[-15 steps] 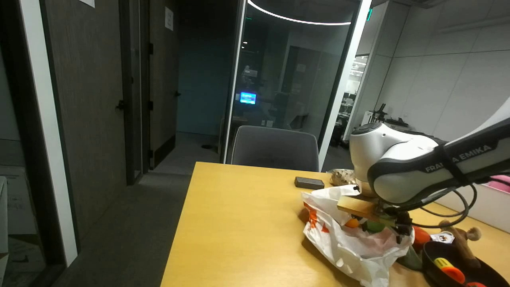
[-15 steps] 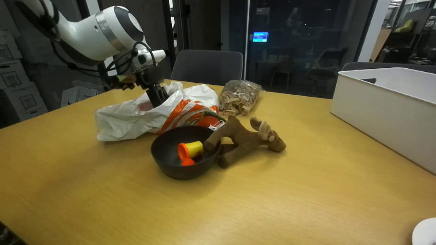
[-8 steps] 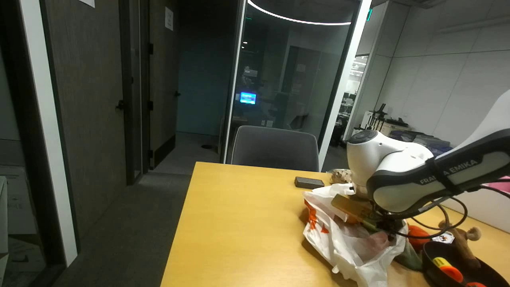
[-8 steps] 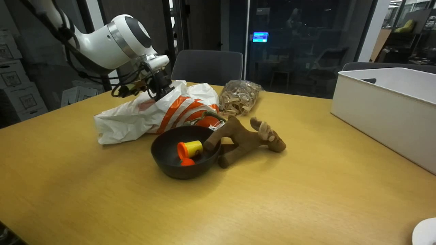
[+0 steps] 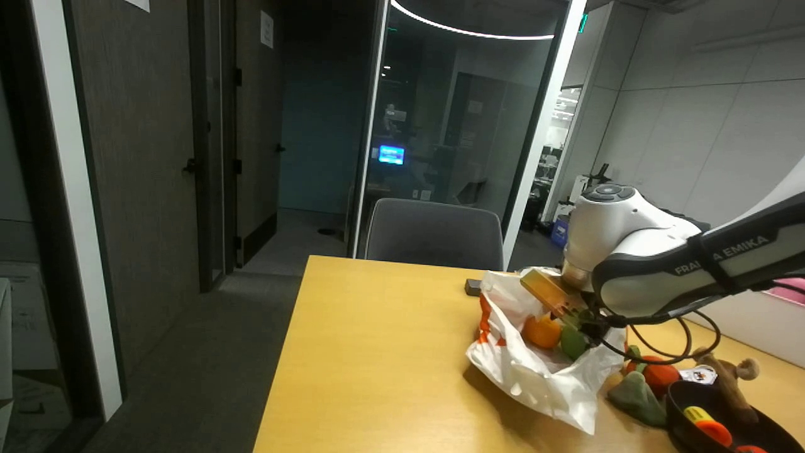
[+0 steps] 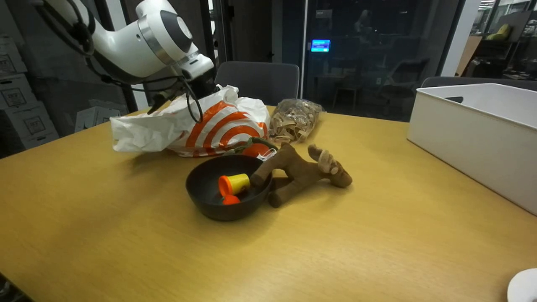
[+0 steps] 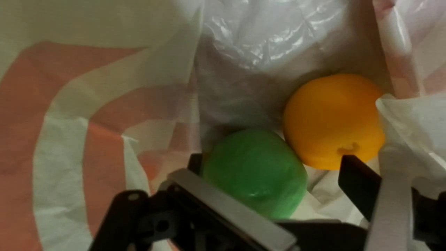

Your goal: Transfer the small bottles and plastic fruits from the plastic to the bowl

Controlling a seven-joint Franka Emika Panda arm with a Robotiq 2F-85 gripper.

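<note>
On the table [image 6: 335, 251], in an exterior view, here's the bag [image 6: 144, 133], behind and left of the bowl [image 6: 224, 212]; tub [image 6: 238, 183] and small fruit [image 6: 231, 200] sit in the bowl, toy moose [image 6: 305, 172] to the right, one leg [image 6: 263, 169] inside; packet [image 6: 295, 119] behind the moose, bin [image 6: 474, 144] far right, and in the bag, two fruits [image 7: 251, 167] side by side

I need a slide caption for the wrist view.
Open gripper facing green fruit beside orange fruit inside the plastic bag.

In an exterior view, pale capitals [image 5: 744, 247] on the white robot arm [image 5: 657, 274] read "FRA", then "A EMIKA", a black strap [image 5: 717, 262] hiding the letters between. Labels [image 6: 34, 125] on stacked boxes [image 6: 16, 119] and the sheet [image 5: 266, 29] on a door [image 5: 256, 132] are illegible.
</note>
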